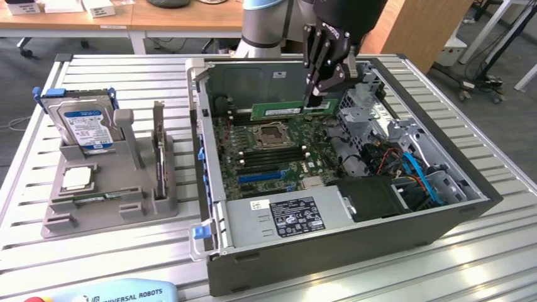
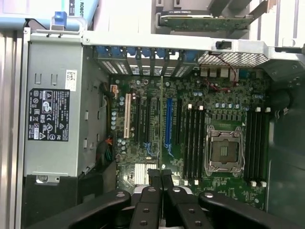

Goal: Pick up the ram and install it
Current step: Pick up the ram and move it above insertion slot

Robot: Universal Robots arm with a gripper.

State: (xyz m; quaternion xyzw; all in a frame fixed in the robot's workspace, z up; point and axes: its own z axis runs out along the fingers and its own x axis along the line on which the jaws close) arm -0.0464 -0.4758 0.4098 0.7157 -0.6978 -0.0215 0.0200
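My gripper [image 1: 315,99] is shut on the ram [image 1: 281,109], a long thin green stick held level on its edge over the far part of the motherboard [image 1: 268,157] inside the open computer case [image 1: 336,242]. In the wrist view the closed fingers [image 2: 160,175] pinch the ram [image 2: 162,124], which shows edge-on as a thin line over the board. Black memory slots [image 2: 194,143] lie beside the processor socket [image 2: 223,151], with more slots [image 2: 257,143] on its other side. The ram hangs above the board, apart from the slots.
A grey holder [image 1: 109,211] at the exterior view's left carries a silver hard drive [image 1: 82,123] with a blue label and a small square processor chip [image 1: 77,178]. The power supply [image 1: 285,217] and drive cage [image 1: 373,100] crowd the case. A pendant [image 1: 117,292] lies at the front edge.
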